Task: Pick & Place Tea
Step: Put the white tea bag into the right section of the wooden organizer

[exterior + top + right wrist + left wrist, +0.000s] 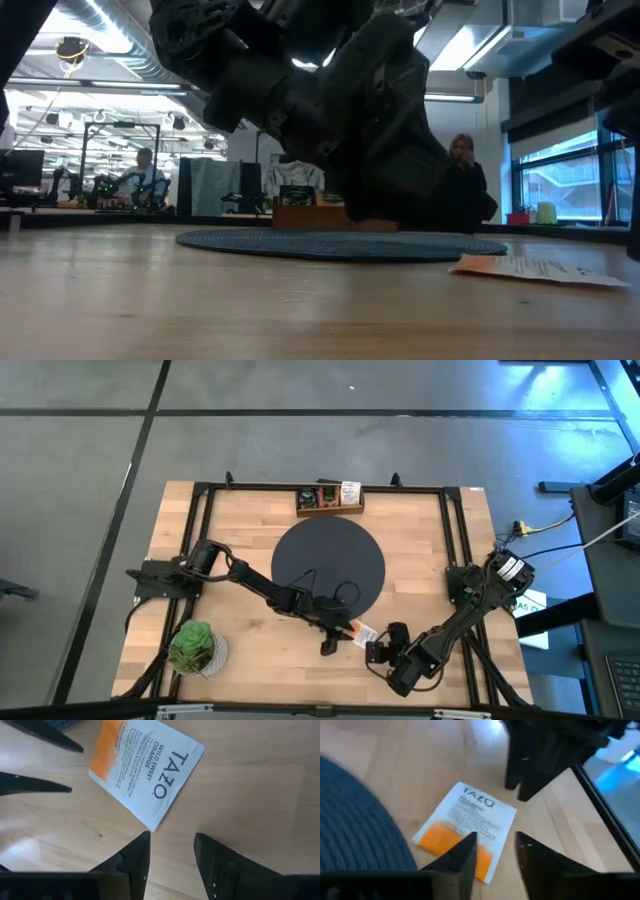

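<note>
One tea packet (361,630), white with an orange end, lies flat on the wooden table just off the near right rim of the black round mat (329,568). It also shows in the low view (540,268), the left wrist view (465,822) and the right wrist view (147,770). My left gripper (496,840) is open at the packet's orange end, its fingertips apart from it in the right wrist view (75,769). My right gripper (171,836) is open just short of the packet's white corner. More packets sit in a wooden box (329,499).
The wooden box stands at the table's far edge, beyond the mat. A green leafy plant (194,645) sits at the near left corner. A black frame (448,540) borders the table. The two grippers face each other closely across the packet. People stand in the room behind (462,160).
</note>
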